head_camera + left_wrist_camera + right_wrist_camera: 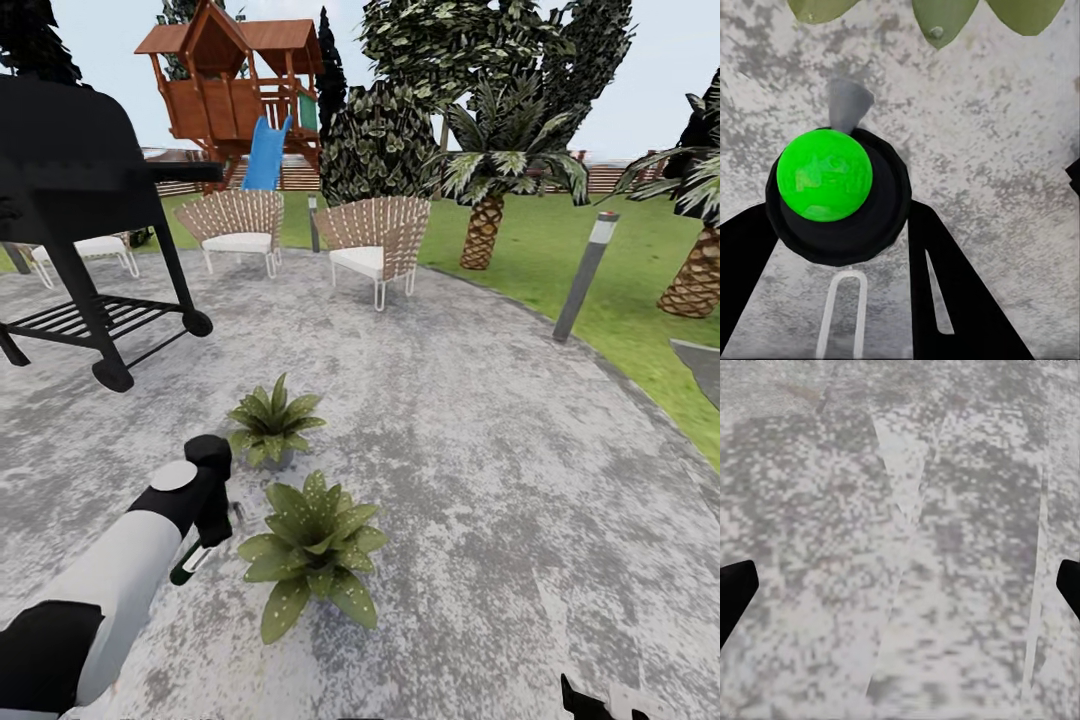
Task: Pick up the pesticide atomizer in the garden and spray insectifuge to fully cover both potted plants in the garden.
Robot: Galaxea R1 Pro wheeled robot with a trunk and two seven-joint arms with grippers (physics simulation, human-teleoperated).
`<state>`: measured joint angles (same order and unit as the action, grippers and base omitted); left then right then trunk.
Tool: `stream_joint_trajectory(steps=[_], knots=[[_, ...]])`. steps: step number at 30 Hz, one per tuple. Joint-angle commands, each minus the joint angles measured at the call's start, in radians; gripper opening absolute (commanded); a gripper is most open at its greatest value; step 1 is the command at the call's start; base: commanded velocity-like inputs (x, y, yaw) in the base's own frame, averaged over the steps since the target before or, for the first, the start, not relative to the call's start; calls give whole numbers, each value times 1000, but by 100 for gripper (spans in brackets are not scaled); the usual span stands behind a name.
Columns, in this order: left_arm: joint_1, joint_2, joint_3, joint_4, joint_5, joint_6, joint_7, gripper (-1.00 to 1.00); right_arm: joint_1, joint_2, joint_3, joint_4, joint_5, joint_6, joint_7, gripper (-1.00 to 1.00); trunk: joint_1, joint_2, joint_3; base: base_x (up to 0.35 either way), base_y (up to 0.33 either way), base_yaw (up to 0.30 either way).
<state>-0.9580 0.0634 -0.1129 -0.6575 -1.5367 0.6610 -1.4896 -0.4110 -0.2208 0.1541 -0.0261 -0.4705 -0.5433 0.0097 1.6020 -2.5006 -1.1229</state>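
Green at the bottle's end shows in the left wrist view: the atomizer [832, 187] sits clamped between the left pincer's [832, 247] two dark fingers, its grey nozzle aimed at the paving and at leaf tips near the frame edge. In the head view the left pincer [205, 520] holds the atomizer [190, 562] just beside the near plant [312, 545]; the far plant [272, 425] stands a little beyond, both on the mottled paving [480, 480].

Risks, as I judge them: the nozzle seems to point at the ground beside the near plant, not into its rosette, so spray could land on stone and leave the leaves uncovered. The far plant may get only partial cover unless the arm is re-aimed. Swinging low could also knock a pot.

The head view gives the layout, with both plants, the grill [70, 200] and the chairs [375, 245], but hides the nozzle direction. The left wrist view supplies that. The right wrist view shows bare paving between the right pincer's [900, 585] fingertips, spread wide and empty.
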Motion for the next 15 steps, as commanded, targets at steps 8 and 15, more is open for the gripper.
stream_joint_trajectory(steps=[8, 15], knots=[[31, 16, 0, 0, -3, 12, -4, -100, 0, 1, 9, 0, -8, -3, 2, 100, 0, 0, -1, 0, 0, 251], [62, -18, 2, 0, -2, 14, 1, -100, 0, -1, 9, 1, -8, -3, 2, 100, 0, 0, -1, 0, -59, 40]])
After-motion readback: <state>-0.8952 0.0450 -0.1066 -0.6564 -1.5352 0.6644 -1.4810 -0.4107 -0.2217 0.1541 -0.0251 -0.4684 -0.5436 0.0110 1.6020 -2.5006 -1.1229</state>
